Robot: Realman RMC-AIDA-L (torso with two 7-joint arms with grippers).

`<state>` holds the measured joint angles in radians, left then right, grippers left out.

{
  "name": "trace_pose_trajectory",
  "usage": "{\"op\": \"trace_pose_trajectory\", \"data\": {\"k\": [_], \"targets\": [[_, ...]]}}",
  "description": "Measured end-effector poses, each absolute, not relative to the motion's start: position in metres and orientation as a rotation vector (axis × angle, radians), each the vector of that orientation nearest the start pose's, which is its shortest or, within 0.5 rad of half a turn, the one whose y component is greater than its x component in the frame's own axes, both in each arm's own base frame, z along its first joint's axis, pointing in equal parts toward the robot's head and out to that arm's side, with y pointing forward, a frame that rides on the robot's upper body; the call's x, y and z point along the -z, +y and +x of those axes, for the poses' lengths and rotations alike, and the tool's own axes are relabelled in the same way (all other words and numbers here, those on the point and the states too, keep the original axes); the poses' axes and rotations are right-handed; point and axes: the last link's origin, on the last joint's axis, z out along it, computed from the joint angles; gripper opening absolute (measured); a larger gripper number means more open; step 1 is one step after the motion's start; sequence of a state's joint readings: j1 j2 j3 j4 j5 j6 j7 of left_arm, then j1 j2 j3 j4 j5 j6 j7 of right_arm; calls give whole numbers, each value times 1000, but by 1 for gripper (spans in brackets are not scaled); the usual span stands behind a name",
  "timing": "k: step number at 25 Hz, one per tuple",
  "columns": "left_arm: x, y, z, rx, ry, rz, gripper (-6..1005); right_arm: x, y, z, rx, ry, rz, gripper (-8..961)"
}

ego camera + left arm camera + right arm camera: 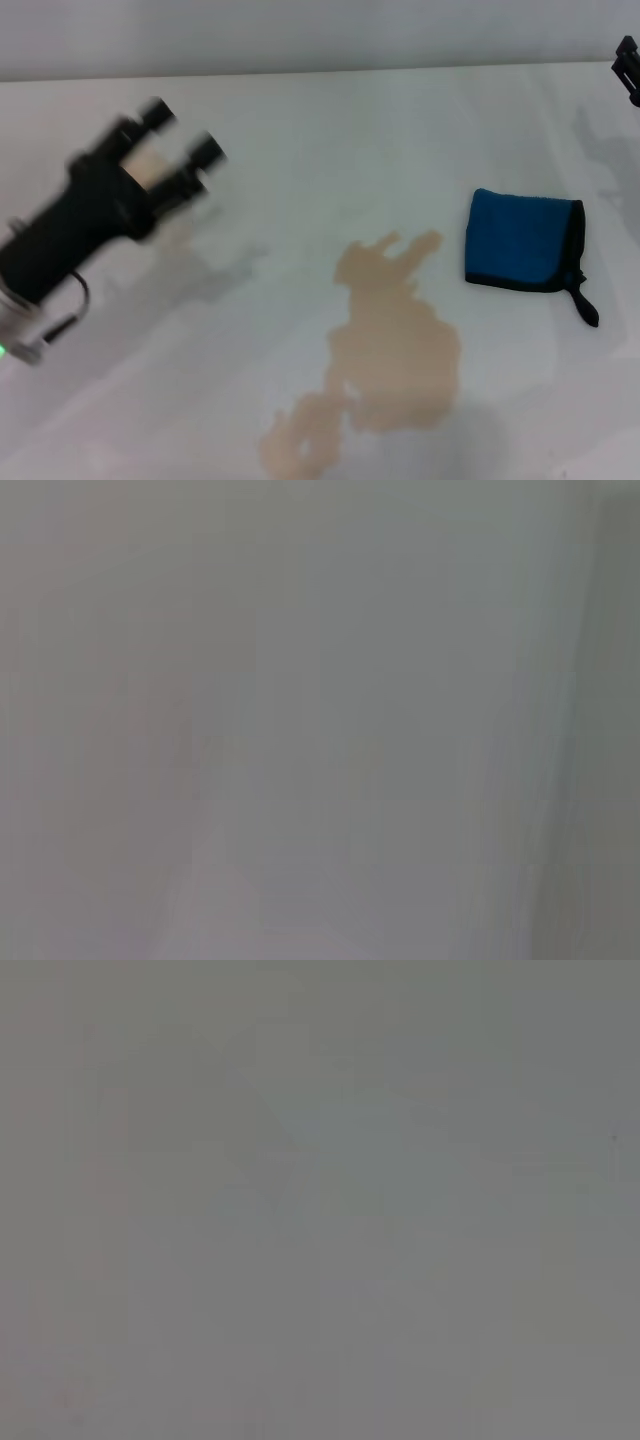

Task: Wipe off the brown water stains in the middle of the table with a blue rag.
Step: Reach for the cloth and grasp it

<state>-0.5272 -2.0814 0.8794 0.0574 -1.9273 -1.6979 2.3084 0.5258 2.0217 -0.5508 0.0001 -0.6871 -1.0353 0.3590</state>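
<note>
On the large plain white smooth table [300,130], the light tan, ragged brown water stains [385,350] sit mid-worktop toward its near edge, unwiped, the small square blue rag [522,240] lies untouched nearer the right edge, so fetching it likely comes next, though the left gripper [178,135], fingers spread and empty, hovers near the left edge.

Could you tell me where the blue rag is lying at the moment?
In the head view, the blue rag lies flat on the table on the robot's right side, just right of the brown water stains and apart from them, with no end effector touching it.
</note>
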Motion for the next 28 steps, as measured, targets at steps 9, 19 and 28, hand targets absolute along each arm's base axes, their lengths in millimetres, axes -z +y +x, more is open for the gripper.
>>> {"op": "trace_pose_trajectory", "data": {"k": [9,19,28], "targets": [[-22,290,-279,1479,-538,-1829,887,-41,351,379,-685,809,-1370,856],[-41,269,-351,1218,-759,-1514,887,-40,363,363,-789,835,-1461,856],[-39,272,-367,1126,-837,-1466,888,-40,397,308,-830,834,-1901,856]]}}
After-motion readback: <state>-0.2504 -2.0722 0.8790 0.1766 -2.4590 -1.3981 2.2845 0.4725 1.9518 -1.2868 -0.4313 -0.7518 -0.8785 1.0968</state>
